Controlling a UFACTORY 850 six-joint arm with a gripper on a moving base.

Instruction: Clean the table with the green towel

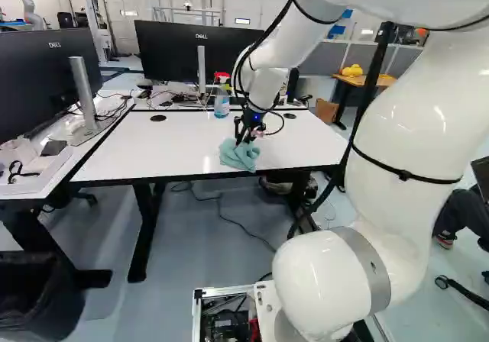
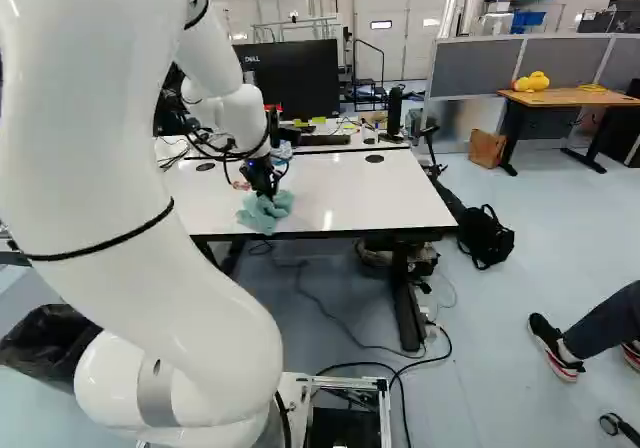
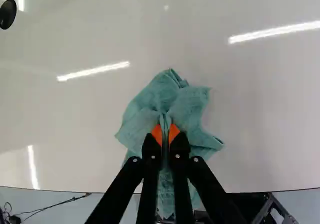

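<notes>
A green cloth towel (image 1: 240,157) lies bunched on the white rectangular tabletop (image 1: 145,151), at its near edge. The pincer (image 1: 244,137) of the white arm (image 1: 272,79) reaches down onto it, narrow, with a pinched fold of the towel held between its two fingers. A clear plastic bottle with bluish contents (image 1: 221,104) stands beyond the towel near the far edge, between two black round cable covers (image 1: 158,118) (image 1: 289,116); it is the upright obstacle on the surface. Behind it, a large black monitor (image 1: 172,52) rises above a cluttered white rear desk (image 2: 345,128).

Left base view: a second black monitor on a silver stand (image 1: 46,79) occupies the white side desk (image 1: 57,178) adjoining at the left, and another robot (image 1: 28,2) stands in the far background; neither is discernible in the right base view. The bottle shows plainly here, whereas in the right base view the arm partly covers it.

Right base view: a black backpack (image 2: 485,238) rests on the floor beside the tabletop, and a brown cardboard box (image 2: 487,148) stands near a wooden-topped desk (image 2: 575,98) bearing a yellow object (image 2: 531,81).

Wrist view: orange pads (image 3: 157,134) press the towel from two sides at the pincer (image 3: 165,134); folds beneath the fingers cross the line of the near edge. Bright streaks of reflected light mark the glossy surface.
</notes>
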